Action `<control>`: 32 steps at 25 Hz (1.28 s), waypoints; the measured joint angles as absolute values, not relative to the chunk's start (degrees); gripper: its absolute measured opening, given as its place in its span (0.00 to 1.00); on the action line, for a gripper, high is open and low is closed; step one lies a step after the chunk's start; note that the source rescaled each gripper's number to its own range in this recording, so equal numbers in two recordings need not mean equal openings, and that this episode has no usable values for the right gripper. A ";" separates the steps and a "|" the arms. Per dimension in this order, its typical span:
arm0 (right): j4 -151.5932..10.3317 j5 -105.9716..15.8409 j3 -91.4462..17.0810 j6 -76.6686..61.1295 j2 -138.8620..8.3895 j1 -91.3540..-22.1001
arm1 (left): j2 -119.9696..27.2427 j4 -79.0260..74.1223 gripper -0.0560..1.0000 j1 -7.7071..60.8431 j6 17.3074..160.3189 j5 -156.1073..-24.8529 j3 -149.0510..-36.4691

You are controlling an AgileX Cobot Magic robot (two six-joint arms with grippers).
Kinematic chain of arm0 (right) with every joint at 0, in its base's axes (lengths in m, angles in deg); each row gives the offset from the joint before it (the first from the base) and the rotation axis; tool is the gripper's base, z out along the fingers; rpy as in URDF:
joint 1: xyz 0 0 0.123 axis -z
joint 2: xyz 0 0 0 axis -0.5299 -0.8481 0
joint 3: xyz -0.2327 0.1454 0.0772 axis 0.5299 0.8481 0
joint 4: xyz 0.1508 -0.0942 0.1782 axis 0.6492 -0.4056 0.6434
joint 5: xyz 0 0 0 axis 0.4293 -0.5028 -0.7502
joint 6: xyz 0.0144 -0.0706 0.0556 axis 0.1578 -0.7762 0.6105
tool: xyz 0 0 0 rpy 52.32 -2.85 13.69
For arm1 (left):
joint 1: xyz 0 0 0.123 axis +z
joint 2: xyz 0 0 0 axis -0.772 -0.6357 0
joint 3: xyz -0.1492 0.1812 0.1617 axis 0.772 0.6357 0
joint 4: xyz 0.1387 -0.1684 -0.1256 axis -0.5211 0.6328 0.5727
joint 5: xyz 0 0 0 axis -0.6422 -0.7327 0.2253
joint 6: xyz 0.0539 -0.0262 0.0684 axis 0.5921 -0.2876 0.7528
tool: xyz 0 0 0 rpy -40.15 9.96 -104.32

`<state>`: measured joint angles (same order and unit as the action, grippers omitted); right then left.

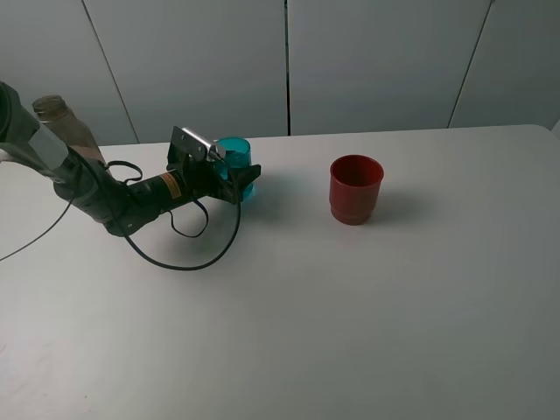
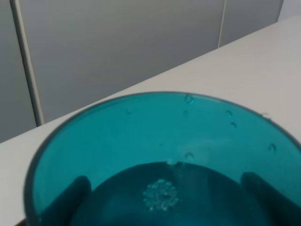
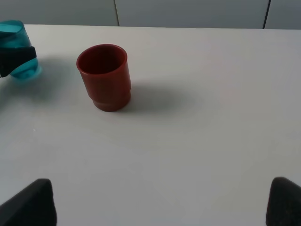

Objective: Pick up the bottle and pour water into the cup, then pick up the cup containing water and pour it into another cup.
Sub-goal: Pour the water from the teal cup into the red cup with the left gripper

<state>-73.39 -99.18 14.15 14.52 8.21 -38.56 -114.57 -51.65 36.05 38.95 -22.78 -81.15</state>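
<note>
Your left gripper is clamped on the teal cup, a finger on either side, toward the back left of the table (you cannot tell whether the cup is clear of the surface). Droplets cling to its inner wall, with a little water in the bottom. The bottle stands behind your left arm. The red cup is upright, well apart from the teal one. Your right gripper gapes wide, holding nothing.
</note>
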 joint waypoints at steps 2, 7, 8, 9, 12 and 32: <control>-73.39 -99.18 14.15 14.52 8.21 -38.56 | -114.57 -51.79 0.13 36.05 38.85 -22.69 -81.15; -73.39 -99.18 14.15 14.52 8.21 -38.56 | -112.17 -53.98 0.13 36.05 38.85 -24.19 -81.15; -73.39 -99.18 14.15 14.52 8.21 -38.56 | -111.21 -54.42 0.13 36.05 38.85 -24.70 -81.15; -73.39 -99.18 14.15 14.52 8.21 -38.56 | -110.42 -55.01 0.13 36.05 38.85 -25.34 -81.15; -73.39 -99.18 14.15 14.52 8.21 -38.56 | -108.14 -57.01 0.13 36.05 38.85 -26.84 -81.15; -73.39 -99.18 14.15 14.52 8.21 -38.56 | -98.49 -64.06 0.13 26.69 44.83 -50.92 -83.89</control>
